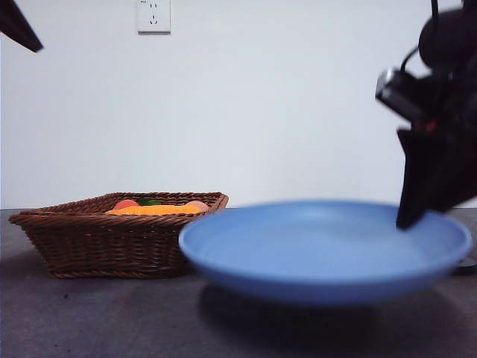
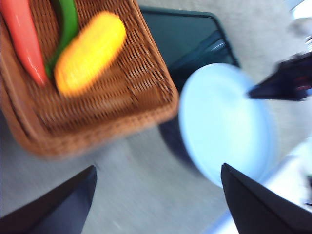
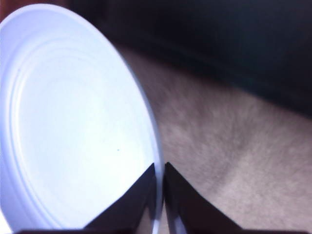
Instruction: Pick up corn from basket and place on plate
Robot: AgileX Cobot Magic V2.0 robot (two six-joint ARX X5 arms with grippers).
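The corn [image 2: 90, 51], an orange-yellow cob, lies in the brown wicker basket [image 2: 105, 100] beside a red pepper and a green one. From the front it shows just over the rim as corn [image 1: 153, 210] in the basket [image 1: 112, 242] at the left. The blue plate [image 1: 320, 246] sits right of the basket, blurred. My right gripper [image 3: 160, 168] is shut on the plate [image 3: 73, 126] at its rim, seen from the front as the right gripper [image 1: 414, 216] at the plate's right edge. My left gripper [image 2: 158, 168] hangs open high at the far left, on the near side of the basket, holding nothing.
A red pepper [image 2: 22, 39] and a green pepper [image 2: 68, 22] share the basket with the corn. A flat black tray [image 2: 187, 34] lies under the plate. A black tip of the left arm [image 1: 19, 26] shows at the top left corner.
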